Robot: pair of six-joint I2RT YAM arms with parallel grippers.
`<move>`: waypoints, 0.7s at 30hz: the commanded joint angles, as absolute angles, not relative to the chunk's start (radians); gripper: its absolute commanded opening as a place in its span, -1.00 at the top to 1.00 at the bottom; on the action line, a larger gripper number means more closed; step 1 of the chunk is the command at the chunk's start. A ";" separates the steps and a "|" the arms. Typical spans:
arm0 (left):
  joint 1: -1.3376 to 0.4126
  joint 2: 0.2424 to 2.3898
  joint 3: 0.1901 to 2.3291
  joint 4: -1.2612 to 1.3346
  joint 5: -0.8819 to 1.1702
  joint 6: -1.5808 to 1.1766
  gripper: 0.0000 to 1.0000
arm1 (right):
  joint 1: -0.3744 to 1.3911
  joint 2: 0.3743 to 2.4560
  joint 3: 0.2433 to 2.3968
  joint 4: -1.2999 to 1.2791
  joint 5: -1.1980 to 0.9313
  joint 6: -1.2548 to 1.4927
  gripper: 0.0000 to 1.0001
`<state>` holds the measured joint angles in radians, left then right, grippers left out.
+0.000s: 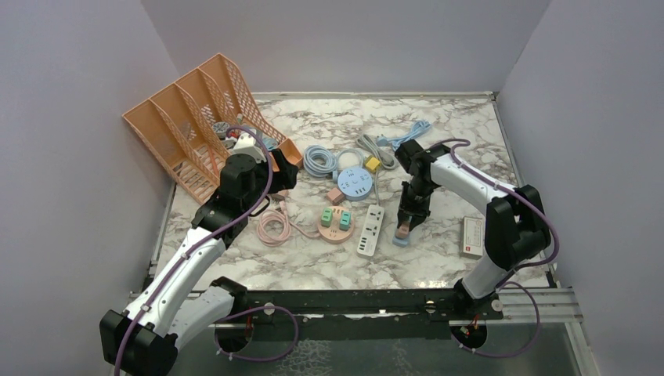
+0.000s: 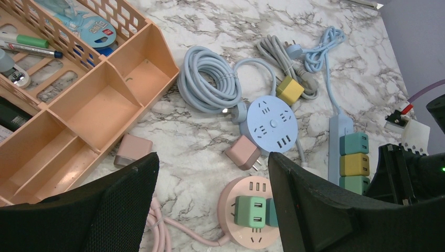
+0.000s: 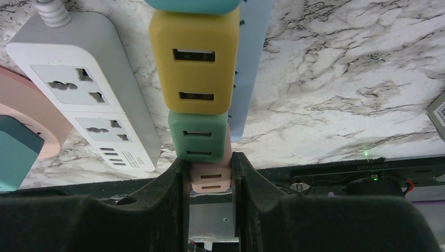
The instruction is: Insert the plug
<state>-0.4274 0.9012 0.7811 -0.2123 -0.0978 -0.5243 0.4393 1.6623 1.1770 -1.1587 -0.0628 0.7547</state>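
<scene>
My right gripper (image 3: 210, 170) is shut on a small pink plug (image 3: 212, 181), pinched between both fingers. The plug sits at the near end of a light blue power strip (image 3: 252, 79), pressed against a green adapter (image 3: 199, 136); a yellow adapter (image 3: 194, 58) comes after that. Whether its prongs are seated is hidden. From above, the right gripper (image 1: 407, 223) stands over the strip's near end (image 1: 401, 240). My left gripper (image 2: 212, 163) hangs open and empty above the marble, behind and to the left of a pink round socket (image 2: 252, 218).
A white power strip (image 1: 371, 229) lies left of the blue one. A blue round socket (image 1: 355, 182), a loose pink plug (image 2: 242, 152), a yellow plug (image 2: 289, 90) and coiled cables (image 1: 319, 160) lie behind. An orange organizer (image 1: 196, 125) is back left, a small red-and-white box (image 1: 472, 236) right.
</scene>
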 commanded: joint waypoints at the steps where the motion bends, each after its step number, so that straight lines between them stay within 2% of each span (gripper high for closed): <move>1: -0.433 0.898 0.775 -0.213 -0.120 -0.513 -0.57 | 0.443 1.713 1.134 -0.969 -0.026 0.752 0.66; 9: -0.432 0.897 0.774 -0.218 -0.126 -0.512 -0.57 | 0.446 1.739 1.146 -0.981 -0.030 0.739 0.55; 15: -0.432 0.900 0.769 -0.215 -0.124 -0.515 -0.57 | 0.454 1.750 1.146 -0.992 -0.013 0.766 0.71; 21: -0.432 0.898 0.766 -0.214 -0.124 -0.513 -0.57 | 0.503 1.799 1.129 -0.966 0.034 0.802 0.77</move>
<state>-0.4274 0.9016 0.7750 -0.2127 -0.0998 -0.5243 0.4595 1.6867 1.1889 -1.1610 -0.0551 0.7555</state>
